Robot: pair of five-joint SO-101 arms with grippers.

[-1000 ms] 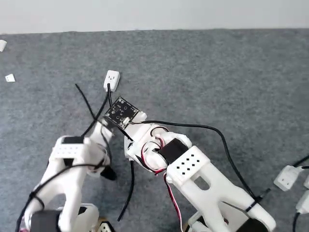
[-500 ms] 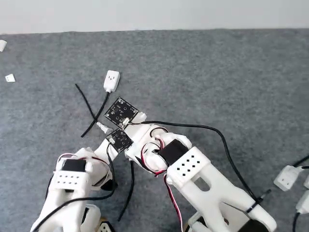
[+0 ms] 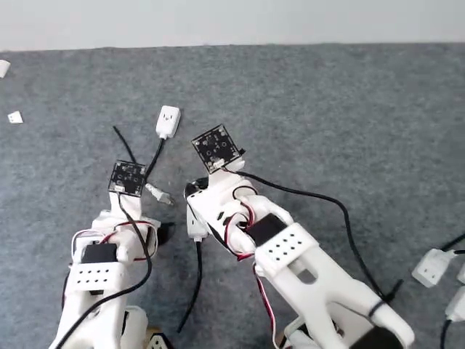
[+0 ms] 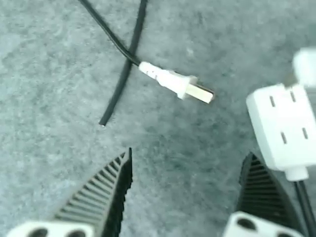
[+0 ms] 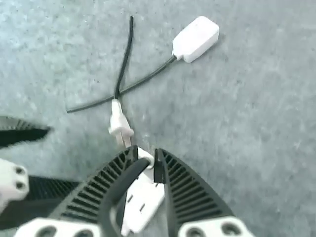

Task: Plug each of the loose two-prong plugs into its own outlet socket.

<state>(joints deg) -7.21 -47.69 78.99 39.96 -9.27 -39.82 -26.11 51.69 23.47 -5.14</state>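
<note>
From above, the left arm (image 3: 102, 254) has reached away from its base over the last second. The right arm (image 3: 290, 251) has swung its wrist a little farther out. The small white two-prong plug (image 3: 156, 193) lies on the fuzzy grey bench (image 3: 349, 109) in the same spot as before, between the two wrists. It is not plugged in. A white outlet socket (image 3: 168, 121) on a black wire sits farther away, with nothing in it.

From the left wrist, the left pincer (image 4: 188, 154) is wide apart and holds nothing. The plug (image 4: 177, 86) lies flat just ahead of it. Its prongs point at a second white socket block (image 4: 282, 129), which is near but not touching.

From the right wrist, the right pincer (image 5: 144, 152) is squeezed together on the black cord (image 5: 126, 182), right behind another white plug, which is held at that socket block (image 5: 144, 197). The loose plug (image 5: 118, 123) lies just past the tips.

So the socket block looks ready, but the plug most likely has to be picked up next.
</note>
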